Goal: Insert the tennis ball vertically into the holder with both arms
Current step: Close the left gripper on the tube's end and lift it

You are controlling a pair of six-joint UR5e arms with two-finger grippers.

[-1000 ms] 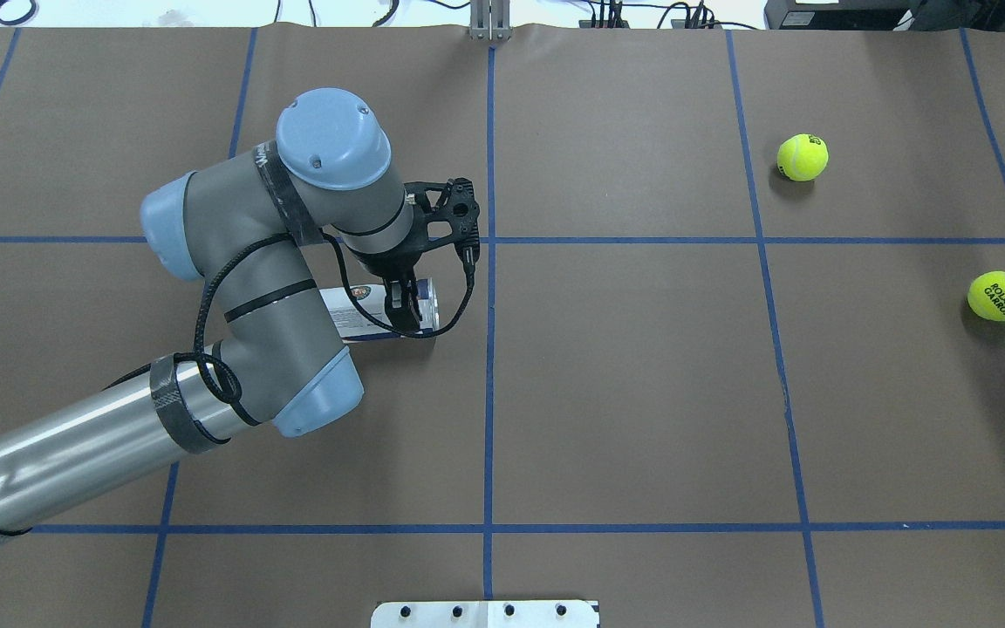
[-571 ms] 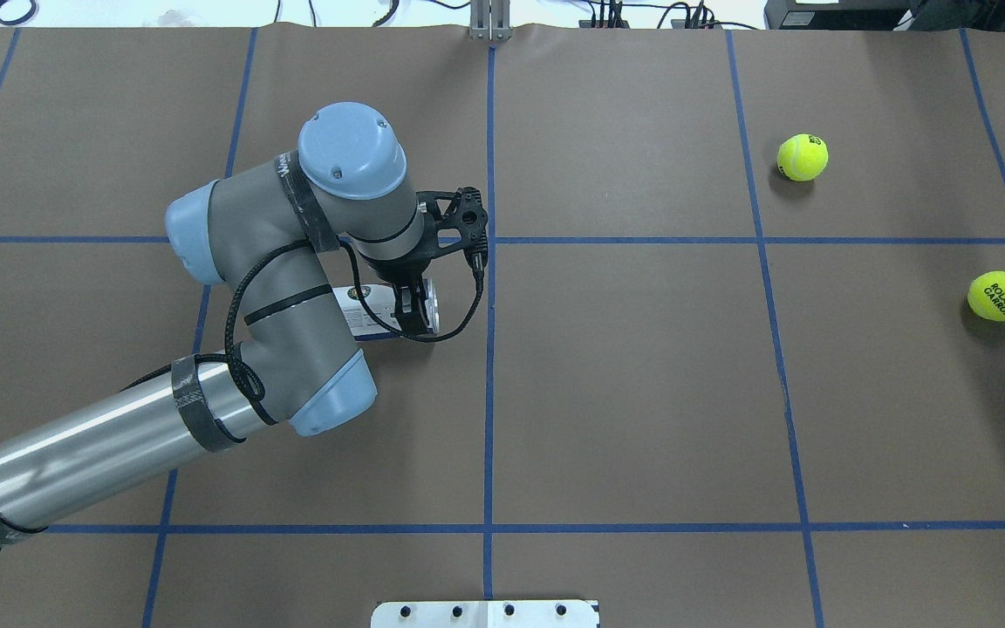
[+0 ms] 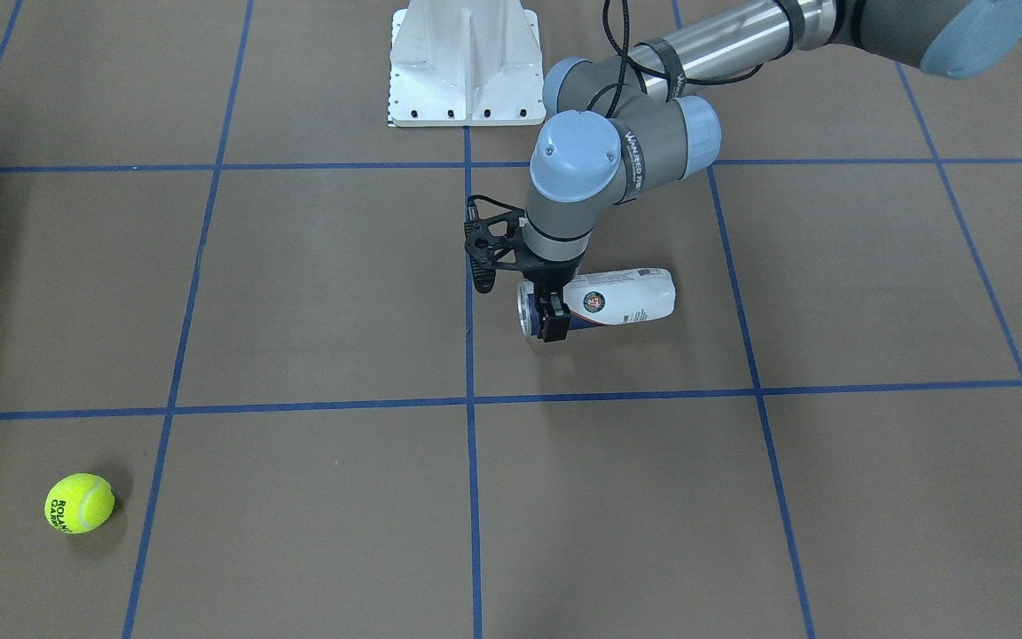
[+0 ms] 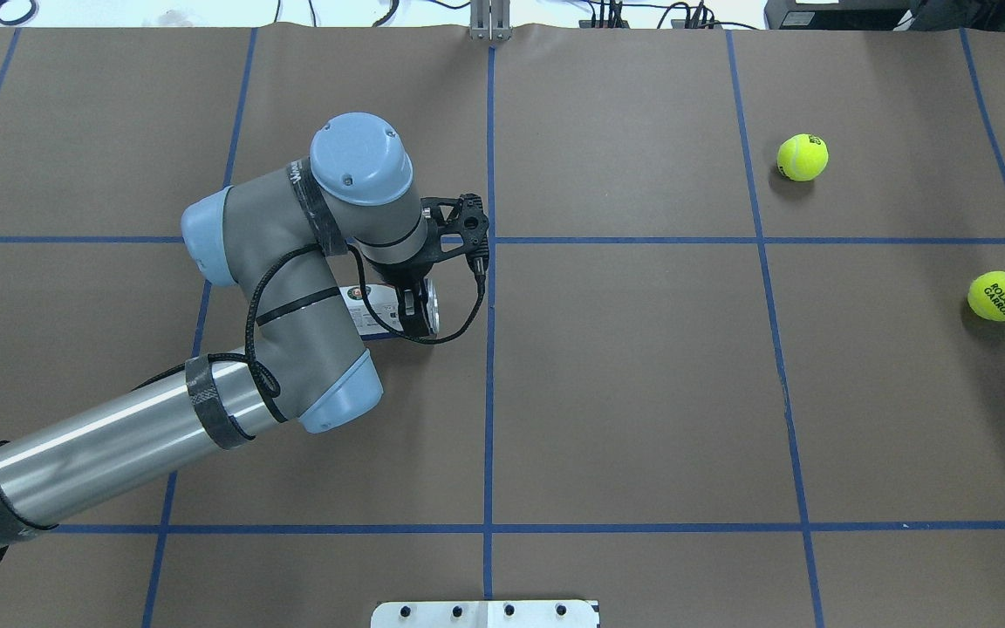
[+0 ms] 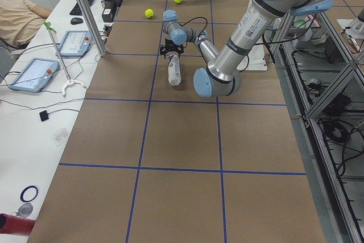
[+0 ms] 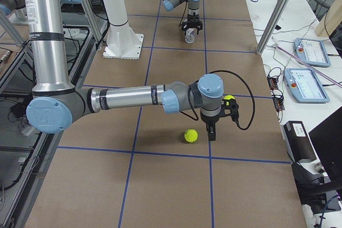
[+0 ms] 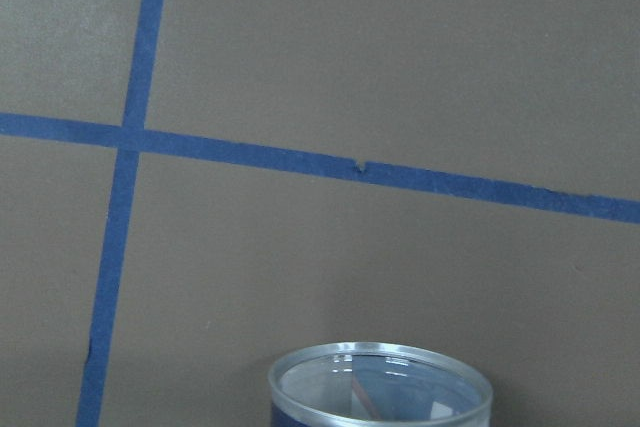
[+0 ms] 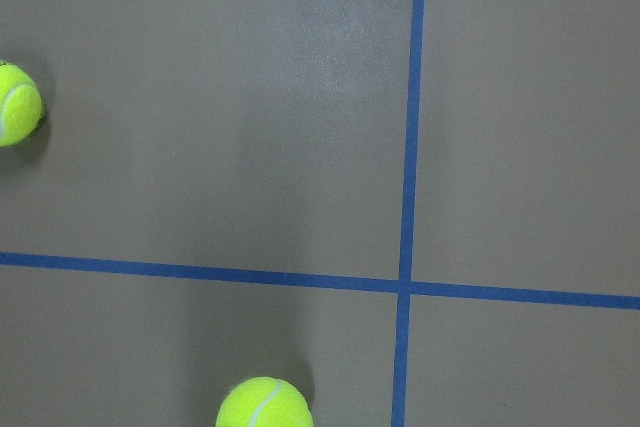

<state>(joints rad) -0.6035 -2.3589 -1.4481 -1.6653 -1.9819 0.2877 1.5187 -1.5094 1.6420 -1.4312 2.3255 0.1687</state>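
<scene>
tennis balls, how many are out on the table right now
2. The far tennis ball lies well forward on the robot's right; the ROLAND GARROS tennis ball sits nearer the robot, further right.

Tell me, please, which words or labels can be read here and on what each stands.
"ROLAND GARROS": black print on the tennis ball farthest to the robot's right.
Other tennis ball: dark print, too small to read.
Holder: round emblem and fine print, too blurred.
Left arm's black band: white lettering, not legible.

Holder (image 3: pixel 626 300) lying sideways, tennis balls (image 4: pixel 803 157) far off
</scene>
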